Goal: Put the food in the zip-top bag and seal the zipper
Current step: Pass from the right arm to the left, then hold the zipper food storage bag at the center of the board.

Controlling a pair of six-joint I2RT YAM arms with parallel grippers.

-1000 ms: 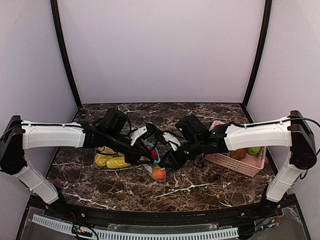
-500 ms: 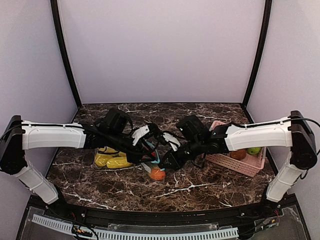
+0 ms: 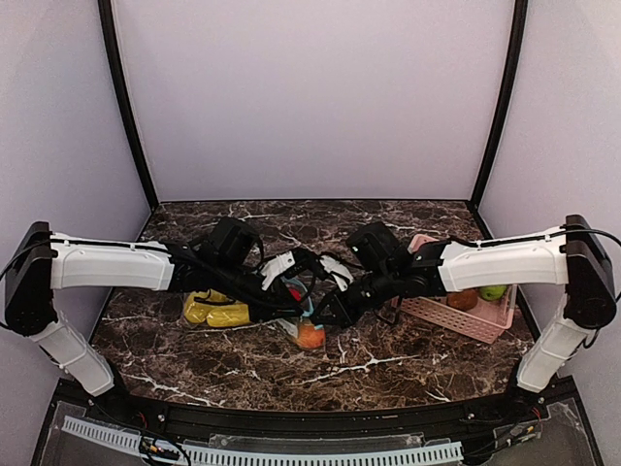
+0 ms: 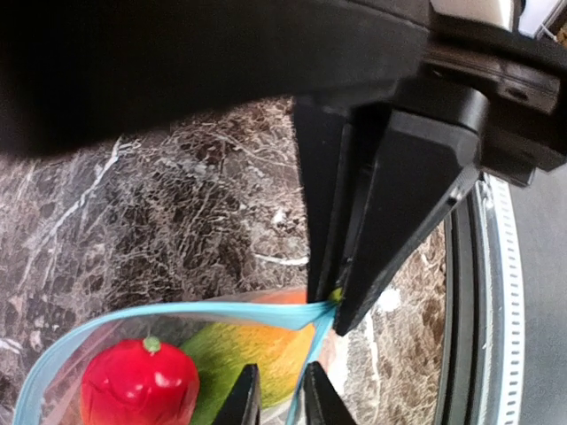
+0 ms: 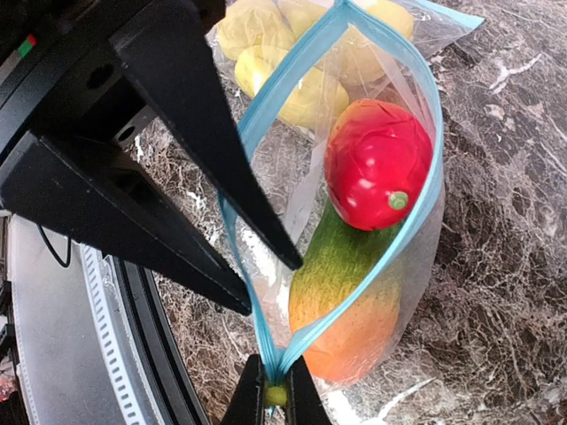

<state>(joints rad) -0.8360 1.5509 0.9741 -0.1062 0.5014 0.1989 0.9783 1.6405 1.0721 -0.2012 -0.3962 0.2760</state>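
Two clear zip-top bags lie on one marble counter (image 3: 408, 359). Inside the open one are one red toy fruit (image 5: 376, 164) and one green-and-orange toy fruit (image 5: 341, 292), and inside the other at least three yellow pieces (image 5: 306, 93); their exact number is unclear through the plastic. One pink basket (image 3: 466, 320) holds two more: one brown piece (image 3: 463, 299) and one green piece (image 3: 493, 291). Two robot arms, left arm (image 3: 107, 267) and right arm (image 3: 495, 264).

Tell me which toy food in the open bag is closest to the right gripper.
The green-and-orange fruit, just beyond where the right gripper pinches the bag rim; the red one sits past it, the yellow ones farthest, in the other bag.
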